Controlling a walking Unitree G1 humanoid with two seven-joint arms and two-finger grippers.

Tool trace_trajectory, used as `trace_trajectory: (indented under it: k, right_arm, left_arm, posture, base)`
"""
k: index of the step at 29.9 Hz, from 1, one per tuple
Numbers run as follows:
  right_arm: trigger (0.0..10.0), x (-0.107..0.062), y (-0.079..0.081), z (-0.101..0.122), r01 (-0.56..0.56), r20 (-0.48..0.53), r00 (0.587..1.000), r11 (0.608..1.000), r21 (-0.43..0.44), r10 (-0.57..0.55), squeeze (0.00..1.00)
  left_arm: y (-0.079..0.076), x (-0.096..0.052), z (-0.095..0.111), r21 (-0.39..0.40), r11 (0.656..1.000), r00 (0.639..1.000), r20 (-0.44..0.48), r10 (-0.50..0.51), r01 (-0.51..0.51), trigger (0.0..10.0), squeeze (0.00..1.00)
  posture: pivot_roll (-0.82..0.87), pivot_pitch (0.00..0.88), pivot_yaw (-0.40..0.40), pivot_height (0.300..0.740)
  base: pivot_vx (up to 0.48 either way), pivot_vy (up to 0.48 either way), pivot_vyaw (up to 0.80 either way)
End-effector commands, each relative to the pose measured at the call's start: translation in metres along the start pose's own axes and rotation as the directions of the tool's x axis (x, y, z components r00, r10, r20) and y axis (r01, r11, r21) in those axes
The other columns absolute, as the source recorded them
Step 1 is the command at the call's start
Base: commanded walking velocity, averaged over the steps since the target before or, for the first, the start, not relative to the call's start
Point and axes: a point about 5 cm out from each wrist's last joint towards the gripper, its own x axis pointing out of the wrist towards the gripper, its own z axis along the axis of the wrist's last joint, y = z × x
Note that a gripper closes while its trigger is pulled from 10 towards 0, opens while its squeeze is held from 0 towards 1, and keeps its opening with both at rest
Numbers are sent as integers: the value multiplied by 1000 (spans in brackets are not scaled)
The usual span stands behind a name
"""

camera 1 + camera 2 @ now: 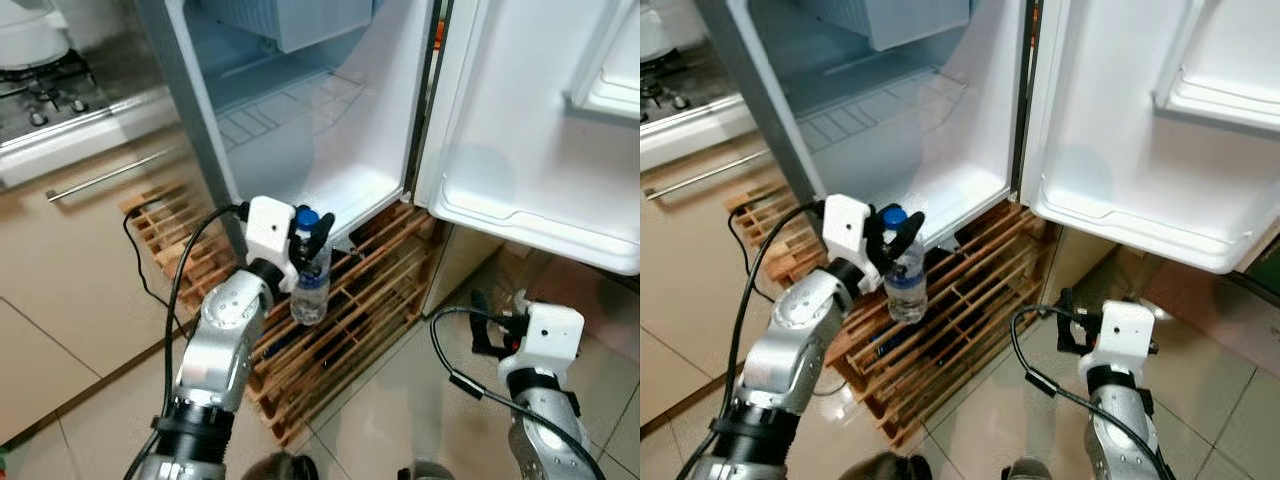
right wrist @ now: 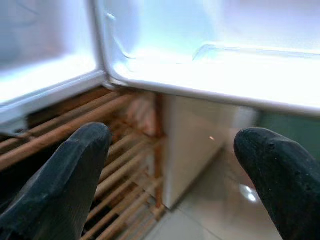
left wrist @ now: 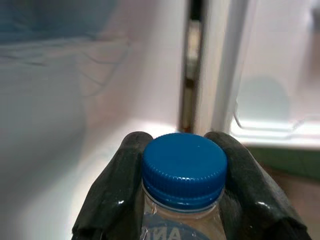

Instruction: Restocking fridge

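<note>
Left eye view: the left gripper grasps a clear plastic water bottle with a blue cap by the neck, upright before the open white fridge, above a wooden slatted pallet. Lower down, the right gripper hangs released, fingers spread.

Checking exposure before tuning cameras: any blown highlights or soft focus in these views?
Right wrist view: the white fridge door shelf is blown out and the background is blurred. Left wrist view: the blue ribbed bottle cap is sharp, the fridge interior soft. Eye views: evenly lit.
</note>
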Motion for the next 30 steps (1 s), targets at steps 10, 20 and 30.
trace_trajectory:
  k: [10,20,30]
  right_arm:
    - [10000,7,5,8,-13,48,999,1000,8,13,0]
    - [10000,3,14,5,-20,39,999,1000,12,19,0]
    - [10000,2,16,5,-29,41,999,1000,1,29,0]
  left_arm:
    - [6,22,5,29,1000,1000,-6,5,-4,10000,0]
    - [8,32,3,69,997,999,-24,-31,33,10000,0]
    - [8,33,2,64,997,999,-15,-31,32,10000,0]
  posture:
    - [-144,0,97,723]
    - [-161,5,119,723]
    - [-161,10,117,723]
  base:
    - [0,-463,0]
    - [25,-78,-222]
    - [0,0,-553]
